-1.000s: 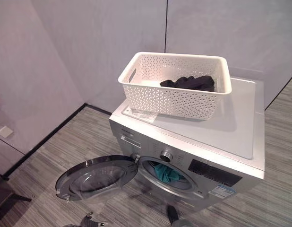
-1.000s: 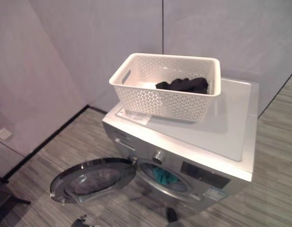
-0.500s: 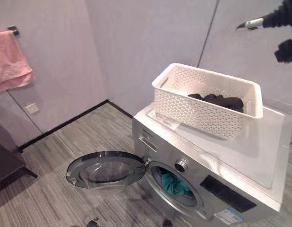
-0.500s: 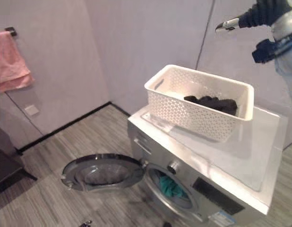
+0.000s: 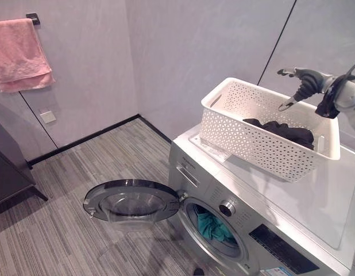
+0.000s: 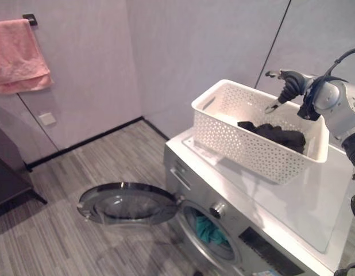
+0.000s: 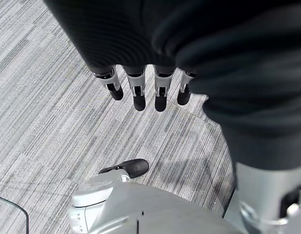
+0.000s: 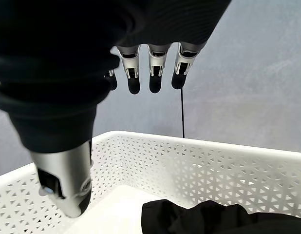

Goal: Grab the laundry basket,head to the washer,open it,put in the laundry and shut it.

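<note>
White perforated plastic: the laundry basket (image 5: 269, 129) stands on the flat top of the washer (image 5: 315, 190), set toward its back left corner, one corner overhanging a flat packet lying on the lid. Bare lid runs along the front edge and the right side.

Left eye view: dark laundry (image 5: 281, 130) lies bunched against the basket's far right end; the left half of the basket floor is bare. The right hand (image 5: 301, 86) hovers above the basket's far rim, fingers loose and spread, holding nothing. The washer door (image 5: 131, 201) is swung fully out to the left, and a teal garment (image 5: 215, 227) sits inside the drum. Striped grey floor (image 5: 80, 195) lies open left of the door.

Right eye view: a pink towel (image 6: 19, 54) hangs on the left wall, well apart from the washer.

Left wrist view: the left hand (image 7: 141, 90) hangs over the floor, fingers straight, empty.

Right wrist view: the right hand's fingers (image 8: 153, 73) point out over the basket's far wall, thumb apart, with the dark laundry below and not touched.
</note>
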Robot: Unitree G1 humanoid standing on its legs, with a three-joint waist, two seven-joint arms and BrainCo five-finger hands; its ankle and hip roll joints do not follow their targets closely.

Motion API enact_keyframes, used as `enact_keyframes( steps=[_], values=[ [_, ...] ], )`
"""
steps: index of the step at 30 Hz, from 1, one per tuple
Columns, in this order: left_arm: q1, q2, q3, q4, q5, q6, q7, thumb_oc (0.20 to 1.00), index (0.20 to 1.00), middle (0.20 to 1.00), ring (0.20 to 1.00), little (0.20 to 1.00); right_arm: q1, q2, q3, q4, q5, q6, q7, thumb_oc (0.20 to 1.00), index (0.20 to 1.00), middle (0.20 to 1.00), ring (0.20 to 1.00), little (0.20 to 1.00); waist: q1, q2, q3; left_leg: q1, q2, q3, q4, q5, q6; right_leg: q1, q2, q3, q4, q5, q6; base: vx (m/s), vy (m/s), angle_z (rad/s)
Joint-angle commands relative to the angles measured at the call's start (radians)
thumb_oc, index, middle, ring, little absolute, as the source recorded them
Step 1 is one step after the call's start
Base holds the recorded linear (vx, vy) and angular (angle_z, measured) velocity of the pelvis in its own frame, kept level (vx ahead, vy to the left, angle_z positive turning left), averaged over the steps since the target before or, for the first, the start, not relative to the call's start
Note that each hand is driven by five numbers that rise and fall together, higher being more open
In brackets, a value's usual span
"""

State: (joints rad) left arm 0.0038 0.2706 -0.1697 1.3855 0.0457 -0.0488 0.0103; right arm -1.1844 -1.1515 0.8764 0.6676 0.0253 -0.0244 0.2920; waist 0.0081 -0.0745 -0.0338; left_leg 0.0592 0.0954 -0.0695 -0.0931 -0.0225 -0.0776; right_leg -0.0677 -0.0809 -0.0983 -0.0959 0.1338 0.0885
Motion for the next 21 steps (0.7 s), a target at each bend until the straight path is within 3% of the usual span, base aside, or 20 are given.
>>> enact_keyframes(
  steps=[1, 11, 21],
  values=[
    [-0.045, 0.070, 0.034, 0.053, -0.040, 0.004, -0.007, 1.000, 1.000, 1.000, 1.000, 1.000, -0.051, -0.078, 0.005, -0.013, 0.039, -0.007, 0.003, 1.000, 1.000, 1.000, 1.000, 1.000, 0.007, -0.072, 0.037, 0.036, 0.014, 0.035, 0.012, -0.061, 0.002, 0.061, -0.042, -0.009, 0.089, -0.154, 0.036, 0.03, -0.040, 0.04],
    [-0.033, 0.154, 0.124, 0.063, -0.086, -0.004, -0.001, 1.000, 1.000, 1.000, 1.000, 1.000, 0.026, -0.099, 0.013, 0.007, 0.037, -0.017, 0.046, 1.000, 1.000, 1.000, 1.000, 1.000, 0.020, -0.070, 0.076, 0.009, 0.033, 0.041, 0.010, -0.044, -0.013, 0.034, -0.027, -0.002, 0.082, -0.155, 0.032, 0.00, -0.014, 0.00],
    [-0.064, 0.166, 0.112, 0.047, -0.096, -0.014, -0.004, 1.000, 1.000, 1.000, 1.000, 1.000, 0.102, -0.103, 0.010, -0.001, -0.005, -0.010, 0.070, 1.000, 1.000, 1.000, 1.000, 1.000, 0.026, -0.073, 0.136, -0.059, 0.047, 0.022, 0.008, -0.010, -0.027, -0.023, -0.012, -0.012, 0.086, -0.157, 0.021, -0.03, -0.044, 0.03]
  ],
)
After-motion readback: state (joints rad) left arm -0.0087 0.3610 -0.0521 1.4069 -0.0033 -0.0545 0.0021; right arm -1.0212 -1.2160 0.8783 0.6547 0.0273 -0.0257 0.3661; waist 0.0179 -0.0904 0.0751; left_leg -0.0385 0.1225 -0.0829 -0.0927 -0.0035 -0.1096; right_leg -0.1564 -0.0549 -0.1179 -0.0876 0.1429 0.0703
